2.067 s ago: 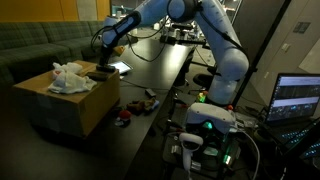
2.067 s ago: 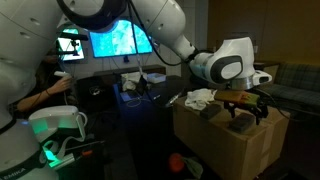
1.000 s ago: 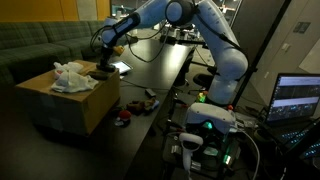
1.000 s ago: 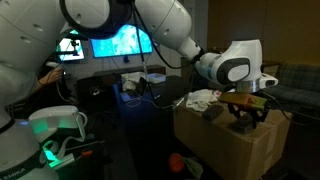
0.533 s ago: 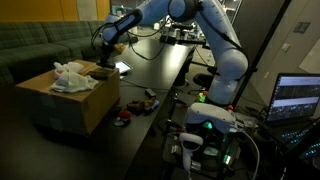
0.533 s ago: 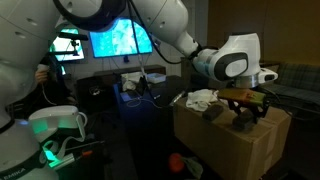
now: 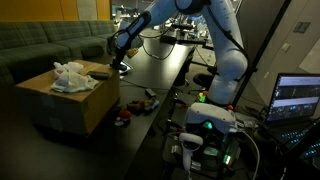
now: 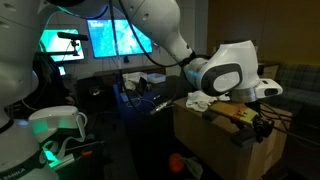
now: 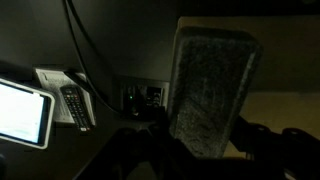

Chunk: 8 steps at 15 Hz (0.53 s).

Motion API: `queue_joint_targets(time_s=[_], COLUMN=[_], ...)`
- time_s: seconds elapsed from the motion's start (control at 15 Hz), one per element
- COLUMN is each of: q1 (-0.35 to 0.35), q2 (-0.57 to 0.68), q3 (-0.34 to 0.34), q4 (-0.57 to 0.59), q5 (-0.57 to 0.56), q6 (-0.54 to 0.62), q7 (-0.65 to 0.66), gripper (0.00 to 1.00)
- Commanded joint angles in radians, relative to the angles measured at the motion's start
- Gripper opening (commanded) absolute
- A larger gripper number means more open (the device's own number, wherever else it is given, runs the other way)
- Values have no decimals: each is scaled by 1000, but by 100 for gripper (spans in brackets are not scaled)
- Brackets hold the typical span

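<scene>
A grey block [image 9: 210,85] is seen standing upright in the wrist view, with its lower end set between the two dark fingers of the gripper [image 9: 200,145]. The jaws are held partly apart and appear to be clamped on the block's sides, with the block filling the gap between them. In one of the exterior views the block itself is too small and dark to be made out.

In an exterior view the gripper [image 7: 121,63] is held in the air, clear of the surfaces below, just beside the far corner of a cardboard box [image 7: 60,108]. The same box [image 8: 225,150] is shown from its other side, with the gripper [image 8: 252,118] close above its top edge.

On the box top a crumpled white cloth [image 7: 68,77] is piled, and a flat dark object [image 7: 100,74] lies near the corner closest to the gripper. Both are apart from the fingers.

Past the block, the wrist view takes in a dark worktop [image 9: 110,60] crowded with gear. A lit tablet [image 9: 20,112] lies there with a remote control [image 9: 78,106] just beside it. A power strip [image 9: 142,97] is placed nearer the block, and a cable [image 9: 75,35] is run across above them.

Small items, one of them red [image 7: 124,117], are scattered next to the box. An open laptop [image 7: 297,98] is set well apart, at the side.
</scene>
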Motion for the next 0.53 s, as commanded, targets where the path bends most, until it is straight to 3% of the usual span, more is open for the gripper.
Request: queue_joint_targets(time_s=[0.0, 0.2, 0.47], q1=[-30, -55, -37], q2=[-120, -156, -120], q3=[-12, -20, -52], q4=[-208, -307, -358], q5=[30, 43, 31], q6=[121, 188, 217], q7=[39, 57, 104], gripper=[33, 33, 33])
